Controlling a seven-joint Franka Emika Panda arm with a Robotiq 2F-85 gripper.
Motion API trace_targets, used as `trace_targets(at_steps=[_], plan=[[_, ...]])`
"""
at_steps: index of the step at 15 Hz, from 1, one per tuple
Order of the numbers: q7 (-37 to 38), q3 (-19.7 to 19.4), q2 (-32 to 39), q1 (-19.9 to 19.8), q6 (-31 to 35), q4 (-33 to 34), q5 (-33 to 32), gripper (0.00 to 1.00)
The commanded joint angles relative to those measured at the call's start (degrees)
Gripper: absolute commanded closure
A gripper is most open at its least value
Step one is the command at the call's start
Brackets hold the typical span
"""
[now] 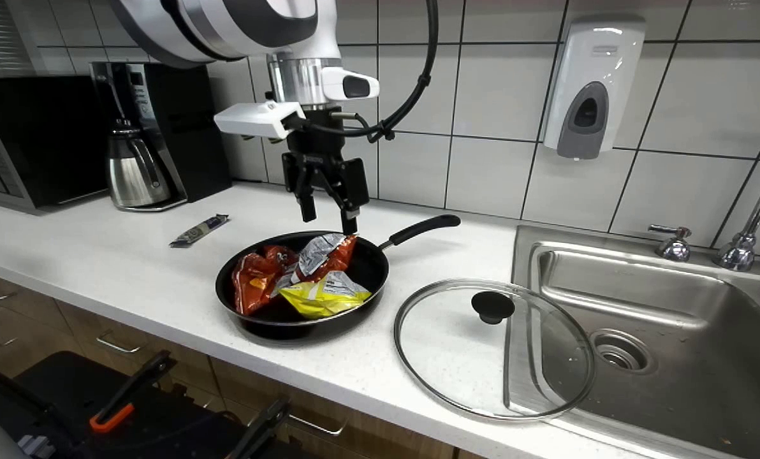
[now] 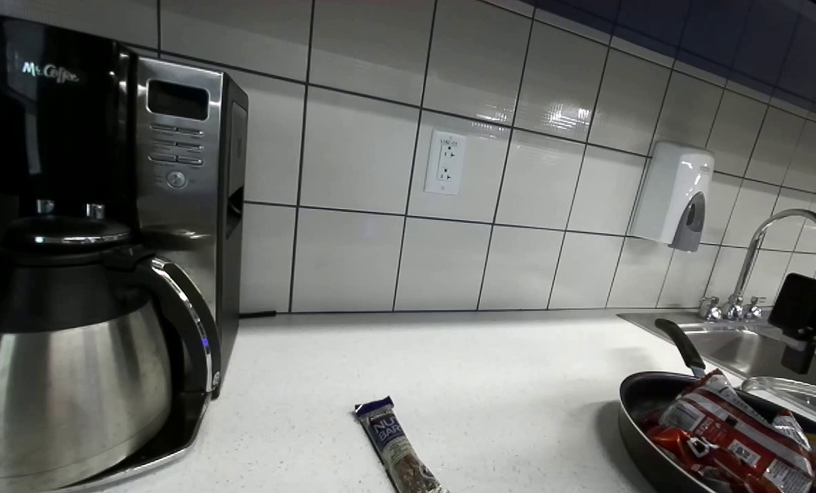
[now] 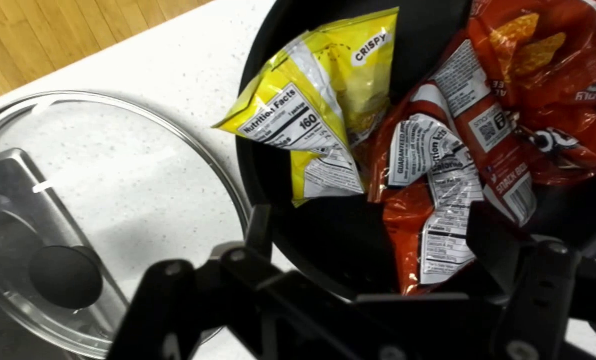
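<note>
Above the back of a black frying pan (image 1: 303,330) hangs my gripper (image 1: 329,217), its fingers spread wide with nothing between them. Inside the pan lie crumpled snack bags: a red one (image 1: 254,284) on one side, a red bag with a silver back (image 1: 319,255) in the middle, and a yellow bag (image 1: 326,296) towards the front. In the wrist view the silver-backed red bag (image 3: 448,205) reaches down between the open fingers, seemingly below them, and the yellow bag (image 3: 318,110) is farther off. Only part of a finger (image 2: 797,315) shows at the edge of an exterior view.
A glass lid (image 1: 444,357) with a black knob (image 1: 493,306) rests partly over the edge of the steel sink (image 1: 622,274). A wrapped nut bar (image 1: 199,231) lies on the counter near the coffee maker (image 2: 189,150). The pan's handle (image 1: 424,228) points towards the tiled wall.
</note>
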Motion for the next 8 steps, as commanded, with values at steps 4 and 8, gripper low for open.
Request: trace_targets(at_steps=[4, 8], plan=[[2.6, 0.3, -2.0, -2.9, -1.4, -0.9, -0.9, 0.0], [3.6, 0.3, -2.7, -3.2, -2.0, -1.2, -0.9, 0.0]])
